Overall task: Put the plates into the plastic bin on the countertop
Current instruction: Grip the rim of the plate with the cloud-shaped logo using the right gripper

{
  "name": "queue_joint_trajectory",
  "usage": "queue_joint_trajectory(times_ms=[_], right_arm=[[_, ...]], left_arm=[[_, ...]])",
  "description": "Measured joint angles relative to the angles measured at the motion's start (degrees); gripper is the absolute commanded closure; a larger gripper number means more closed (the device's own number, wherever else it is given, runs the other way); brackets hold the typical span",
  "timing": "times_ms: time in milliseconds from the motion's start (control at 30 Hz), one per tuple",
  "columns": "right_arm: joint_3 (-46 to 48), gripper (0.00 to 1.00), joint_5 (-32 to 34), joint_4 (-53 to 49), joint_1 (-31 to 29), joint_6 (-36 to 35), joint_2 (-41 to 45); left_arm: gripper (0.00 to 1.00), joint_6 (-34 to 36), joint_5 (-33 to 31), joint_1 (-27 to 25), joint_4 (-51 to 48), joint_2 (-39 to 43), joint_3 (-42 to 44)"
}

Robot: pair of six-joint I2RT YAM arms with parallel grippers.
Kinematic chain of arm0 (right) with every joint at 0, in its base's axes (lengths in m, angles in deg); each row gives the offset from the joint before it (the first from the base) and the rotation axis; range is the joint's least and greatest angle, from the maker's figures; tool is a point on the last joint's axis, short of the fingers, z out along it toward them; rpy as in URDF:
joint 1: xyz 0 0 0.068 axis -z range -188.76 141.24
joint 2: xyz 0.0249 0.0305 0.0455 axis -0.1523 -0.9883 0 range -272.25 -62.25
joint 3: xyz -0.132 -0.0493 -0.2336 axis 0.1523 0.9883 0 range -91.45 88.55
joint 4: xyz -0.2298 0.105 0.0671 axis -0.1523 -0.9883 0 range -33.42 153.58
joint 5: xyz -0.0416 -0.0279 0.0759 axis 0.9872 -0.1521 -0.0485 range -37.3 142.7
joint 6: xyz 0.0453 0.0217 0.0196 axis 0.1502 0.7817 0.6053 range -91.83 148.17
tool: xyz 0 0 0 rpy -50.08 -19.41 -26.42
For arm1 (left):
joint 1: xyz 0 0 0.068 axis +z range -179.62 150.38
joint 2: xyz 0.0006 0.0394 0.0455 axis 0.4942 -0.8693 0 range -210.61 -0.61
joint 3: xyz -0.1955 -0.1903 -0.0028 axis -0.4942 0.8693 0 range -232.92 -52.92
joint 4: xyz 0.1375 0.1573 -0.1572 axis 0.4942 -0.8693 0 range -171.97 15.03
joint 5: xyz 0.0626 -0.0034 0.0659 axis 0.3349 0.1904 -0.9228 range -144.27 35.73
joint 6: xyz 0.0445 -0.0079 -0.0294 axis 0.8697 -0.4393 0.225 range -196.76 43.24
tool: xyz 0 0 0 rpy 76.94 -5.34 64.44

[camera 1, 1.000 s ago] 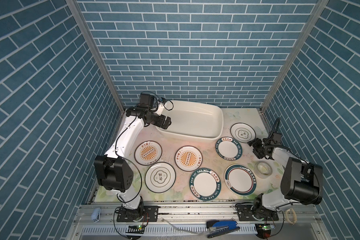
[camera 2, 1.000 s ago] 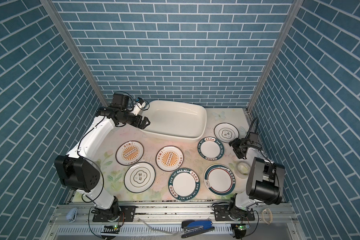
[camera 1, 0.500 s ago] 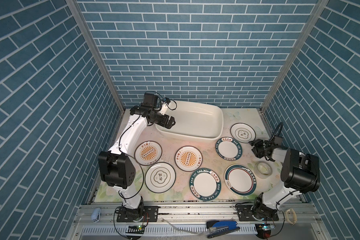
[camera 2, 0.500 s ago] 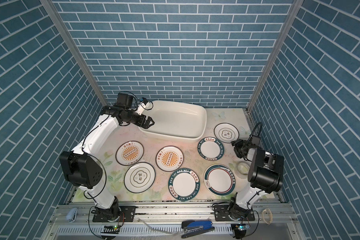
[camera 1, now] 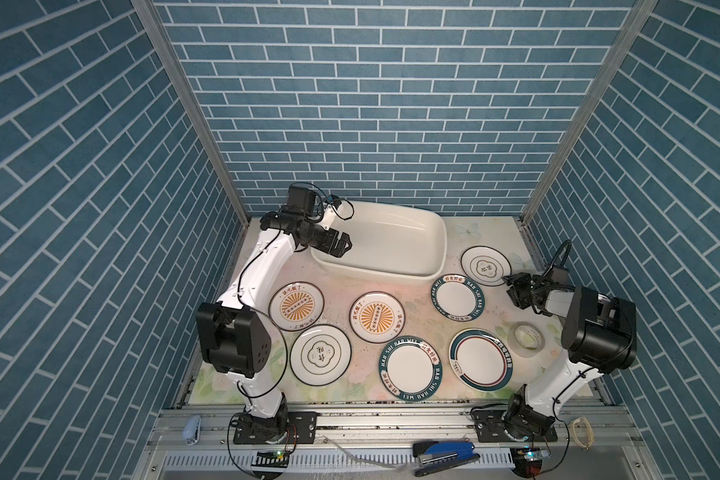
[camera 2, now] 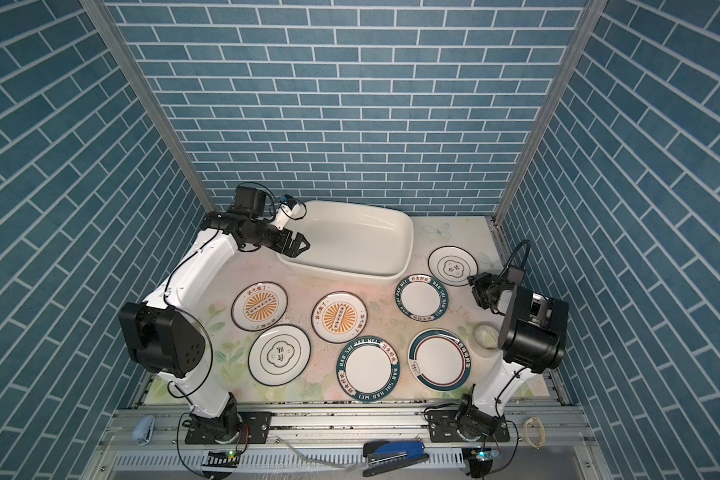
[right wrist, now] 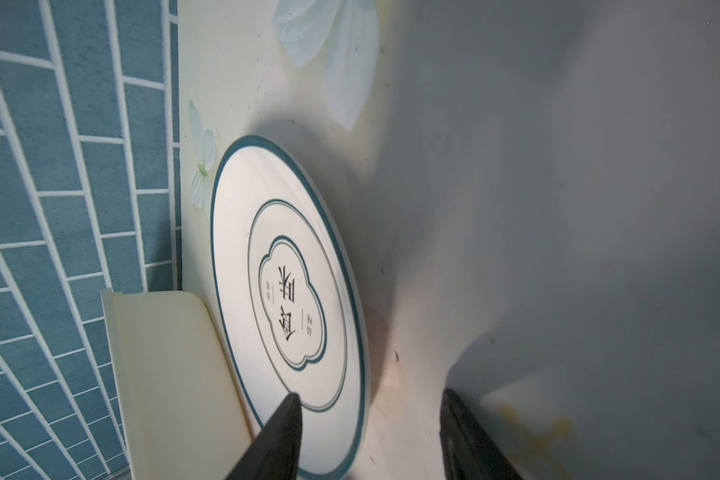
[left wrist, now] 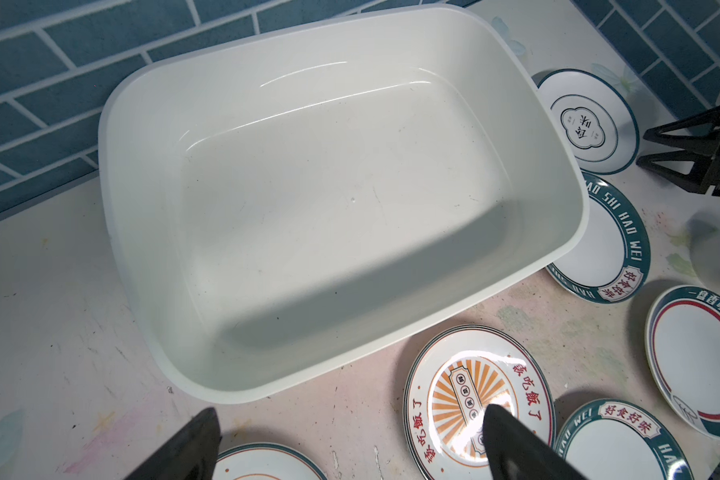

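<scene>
Plates: seven are seen laid flat on the surface, all outside the plastic bin, spread across the middle and lower frame in both top views.
Plastic bin: set at the surface's far edge, frame centre, just above the plates.
Left end effector: held wide open with nothing gripped, over the bin's left end.
Right end effector: held partly open at frame right; the clover plate is straddled at its rim, not clamped.

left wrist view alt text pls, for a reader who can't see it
An empty cream-white plastic bin fills most of the frame, sitting on the floral countertop with a blue brick wall behind. White plates lie flat beside it, among them an orange-sunburst plate near the left gripper, whose jaws stand wide open.
</scene>
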Motion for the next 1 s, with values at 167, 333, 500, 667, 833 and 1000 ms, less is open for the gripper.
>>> queue_joint_trajectory(times_ms=[167, 333, 500, 667, 833, 1000], right_arm=[[-4.24, 0.54, -0.37, -0.35, 0.17, -0.13, -3.61], [-7.1, 0.59, -1.36, -0.39, 0.33, -0.13, -6.38], [-9.03, 0.66, -2.4, -0.22, 0.42, -0.15, -8.37], [-9.68, 0.69, -3.41, -0.2, 0.42, -0.22, -9.27], [-10.64, 0.71, -4.04, -1.18, 0.52, -1.18, -9.88], [-11.85, 0.77, -4.39, -2.56, 0.52, -2.49, -10.69]], left_arm=[[0.01, -0.17, 0.39, -0.09, 0.0, 0.0, 0.0], [0.0, -0.22, 0.46, -0.2, 0.02, 0.0, 0.0], [0.01, -0.37, 0.61, -0.24, 0.35, 0.0, 0.07], [0.0, -0.48, 0.83, -0.31, 0.87, 0.02, 0.44], [0.0, -0.81, 1.07, -0.63, 1.31, 0.02, 1.31], [0.0, -0.87, 1.51, -0.74, 1.57, 0.02, 2.36]])
